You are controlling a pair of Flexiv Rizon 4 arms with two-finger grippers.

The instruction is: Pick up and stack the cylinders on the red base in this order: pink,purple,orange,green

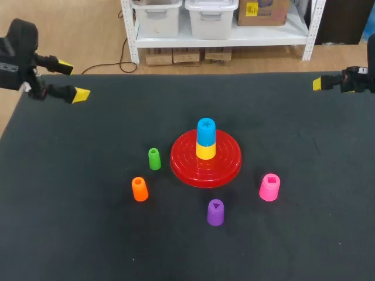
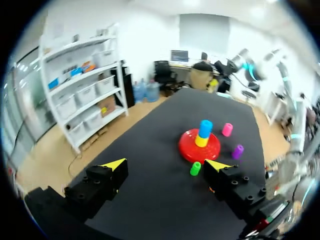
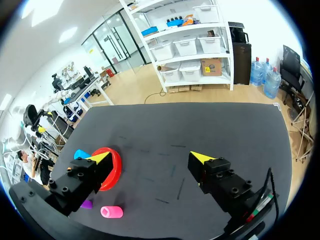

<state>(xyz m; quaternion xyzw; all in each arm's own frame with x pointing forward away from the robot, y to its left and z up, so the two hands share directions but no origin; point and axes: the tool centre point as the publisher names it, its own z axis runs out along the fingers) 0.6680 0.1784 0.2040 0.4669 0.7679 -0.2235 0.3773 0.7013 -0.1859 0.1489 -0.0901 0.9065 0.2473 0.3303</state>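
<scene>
The red base (image 1: pixel 227 161) sits mid-table, carrying a yellow cylinder (image 1: pixel 205 151) with a blue one (image 1: pixel 205 131) on top. Around it on the black table stand the green (image 1: pixel 154 158), orange (image 1: pixel 140 189), purple (image 1: pixel 215 212) and pink (image 1: pixel 269 187) cylinders. My left gripper (image 1: pixel 73 81) hovers open and empty at the far left corner. In its wrist view the left gripper (image 2: pixel 166 164) faces the base (image 2: pixel 187 150) and green cylinder (image 2: pixel 195 168). My right gripper (image 1: pixel 319 84) is at the far right edge. Its wrist view shows the right gripper (image 3: pixel 150 157) open and empty, with the pink cylinder (image 3: pixel 111 212) under one finger.
The black mat (image 1: pixel 88 234) covers the whole table. Wide bare stretches lie between both grippers and the cluster of cylinders at the middle.
</scene>
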